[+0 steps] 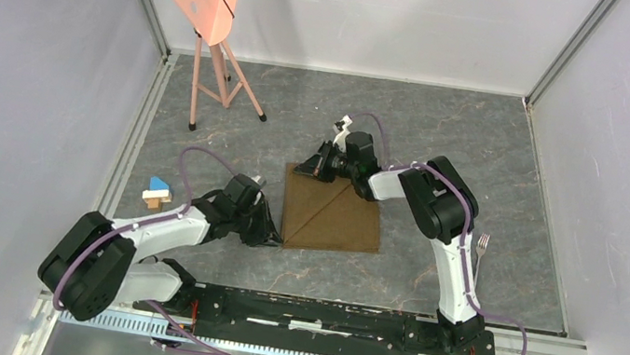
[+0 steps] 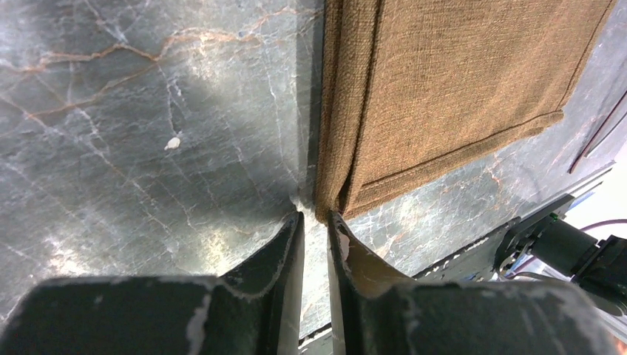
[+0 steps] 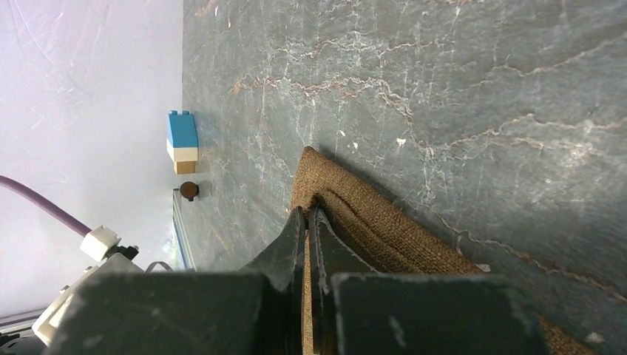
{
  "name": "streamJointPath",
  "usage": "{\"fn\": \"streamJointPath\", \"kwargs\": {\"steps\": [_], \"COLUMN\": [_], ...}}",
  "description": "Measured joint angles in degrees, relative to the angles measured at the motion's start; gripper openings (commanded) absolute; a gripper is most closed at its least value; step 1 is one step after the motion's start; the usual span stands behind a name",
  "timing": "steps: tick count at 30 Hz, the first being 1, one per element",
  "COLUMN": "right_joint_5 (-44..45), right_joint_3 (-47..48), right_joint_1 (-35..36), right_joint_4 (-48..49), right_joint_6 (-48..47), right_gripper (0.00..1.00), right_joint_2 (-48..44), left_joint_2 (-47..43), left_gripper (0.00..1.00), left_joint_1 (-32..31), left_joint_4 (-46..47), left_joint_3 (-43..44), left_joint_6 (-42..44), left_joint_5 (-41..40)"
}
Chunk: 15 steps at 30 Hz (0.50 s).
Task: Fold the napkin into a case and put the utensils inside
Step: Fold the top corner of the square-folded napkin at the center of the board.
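Pinches napkin (image 1: 334,213) at 10 o'clock corner with right gripper (image 3: 307,214) — meets 8 o'clock corner with left gripper (image 2: 316,218), grip unclear.

Table (image 1: 447,150): dark grey stone-look top with pale and rust veining, walled on three sides. Napkin (image 1: 334,213) lies near centre, tan-brown, folded to a rough square with a diagonal line across it; left edge shows doubled layers. Blue-and-wood block (image 1: 158,192) sits near the left edge, well apart from the napkin. Silvery fork (image 1: 482,244) lies right of the napkin, tines toward the far side. Pink stand (image 1: 195,84) has its feet on the far left area.
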Motion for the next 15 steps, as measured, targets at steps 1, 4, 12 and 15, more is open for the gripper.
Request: {"fn": "streamJointPath", "kwargs": {"steps": [1, 4, 12, 15], "right_joint_5": [0.00, -0.02, -0.61, -1.11], "right_joint_3": [0.07, 0.24, 1.51, 2.25], "right_joint_1": [0.00, 0.00, 0.00, 0.00], "right_joint_4": [-0.04, -0.04, -0.04, -0.50], "right_joint_6": [-0.04, -0.20, -0.39, -0.66], "right_gripper": [0.00, 0.07, 0.31, 0.46], "right_joint_2": [0.11, 0.22, 0.22, 0.02], "left_joint_2": [-0.28, -1.55, -6.27, -5.68], "left_gripper": [0.26, 0.30, 0.44, 0.45], "left_joint_1": [0.00, 0.00, 0.00, 0.02], "left_joint_4": [-0.37, -2.03, -6.43, -7.37], "left_joint_3": [0.00, 0.00, 2.21, 4.90], "left_joint_6": [0.02, 0.02, 0.02, 0.07], "left_joint_5": [-0.04, -0.26, -0.31, -0.39]}}
